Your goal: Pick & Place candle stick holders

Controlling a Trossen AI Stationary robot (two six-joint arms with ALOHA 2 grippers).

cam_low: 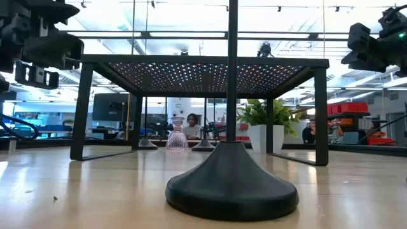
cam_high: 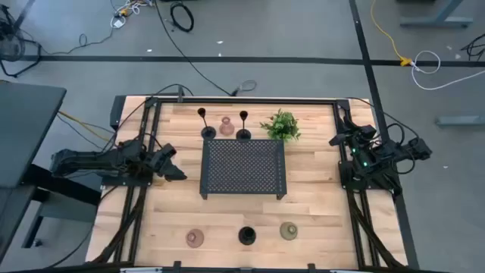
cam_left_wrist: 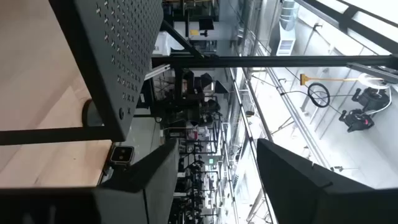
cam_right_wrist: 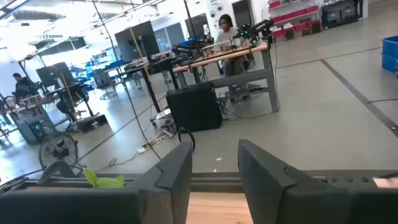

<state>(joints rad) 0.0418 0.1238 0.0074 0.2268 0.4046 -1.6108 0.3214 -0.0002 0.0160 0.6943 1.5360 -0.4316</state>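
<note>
A: Hands? B: Left hand [cam_high: 173, 162] is hovering beside the tray [cam_high: 242, 168], fingers parted, holding nothing; right hand [cam_high: 342, 141] is waiting likewise at the desk [cam_high: 318, 212] edge.
A: Holders? B: Three candle stick holders [cam_high: 226, 126] are standing behind the tray, three more [cam_high: 247, 235] along the near edge.

Left arm stretched in from the table's left edge, low and nearly level, wrist rolled over; left gripper [cam_high: 176, 162] just left of the black perforated tray [cam_high: 242, 168], pointing toward it, fingers [cam_left_wrist: 149, 180] spread with a clear gap. Right arm folded up compactly at the table's right edge, well apart from the tray, elbow tucked; right gripper [cam_high: 339, 140] near the far right corner, aimed past the far edge, fingers [cam_right_wrist: 174, 168] parted, holding nothing. Both grippers raised off the tabletop, roughly level with the tray's top.
</note>
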